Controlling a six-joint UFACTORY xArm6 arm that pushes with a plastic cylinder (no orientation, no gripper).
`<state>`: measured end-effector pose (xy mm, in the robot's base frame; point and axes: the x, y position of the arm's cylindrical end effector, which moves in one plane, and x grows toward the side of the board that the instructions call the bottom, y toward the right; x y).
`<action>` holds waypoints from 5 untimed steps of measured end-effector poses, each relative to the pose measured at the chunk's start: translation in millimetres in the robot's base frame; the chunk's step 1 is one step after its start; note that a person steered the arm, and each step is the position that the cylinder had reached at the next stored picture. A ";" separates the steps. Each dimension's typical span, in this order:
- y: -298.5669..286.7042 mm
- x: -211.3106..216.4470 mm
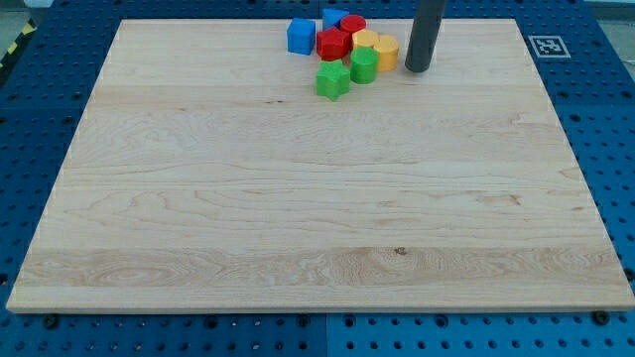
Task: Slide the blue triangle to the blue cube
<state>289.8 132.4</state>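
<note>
green star | green block | red block | yellow blocks (clustered, view's top)

Blue triangle half hidden behind red blocks.

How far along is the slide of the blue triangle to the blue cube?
Nearly done, it seems: the blue triangle sits at the view's top of the cluster, close to the blue cube, though I cannot tell whether they touch. In hand: nothing; my tip rests at the view's right of the yellow block, clear of both blue blocks. Left: perhaps a short nudge towards the view's left to close the gap.
</note>
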 end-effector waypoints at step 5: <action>-42.1 -89.7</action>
<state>200.1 90.3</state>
